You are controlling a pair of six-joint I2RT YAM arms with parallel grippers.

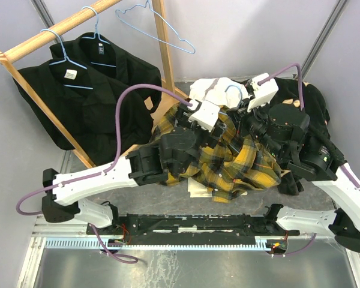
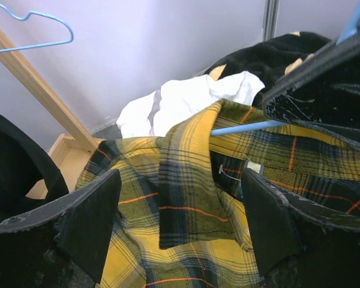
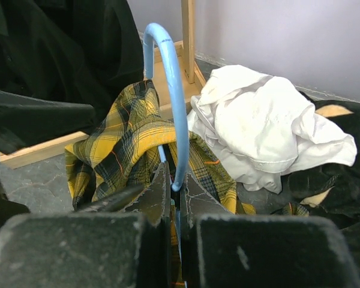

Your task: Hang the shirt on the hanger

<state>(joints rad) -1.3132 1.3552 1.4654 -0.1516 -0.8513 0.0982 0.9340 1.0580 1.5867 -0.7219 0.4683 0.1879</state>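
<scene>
The yellow-and-black plaid shirt (image 1: 231, 165) hangs bunched above the table between my two arms. Its collar (image 2: 186, 180) hangs between the wide-apart fingers of my open left gripper (image 2: 180, 207), and I cannot tell whether they touch. My right gripper (image 3: 179, 186) is shut on the light-blue wire hanger (image 3: 168, 90), just below its hook, which stands up over the shirt (image 3: 126, 138). One arm of the hanger (image 2: 246, 127) runs into the shirt's neck opening. From above, the hook (image 1: 231, 90) shows between the two wrist cameras. The rest of the hanger is partly hidden in the cloth.
A cream-white shirt (image 1: 211, 90) lies crumpled behind the plaid one. A black garment (image 1: 315, 105) lies at the back right. Two black shirts (image 1: 78, 90) hang on blue hangers from a wooden rack (image 1: 48, 33) at the left, beside an empty blue hanger (image 1: 162, 30).
</scene>
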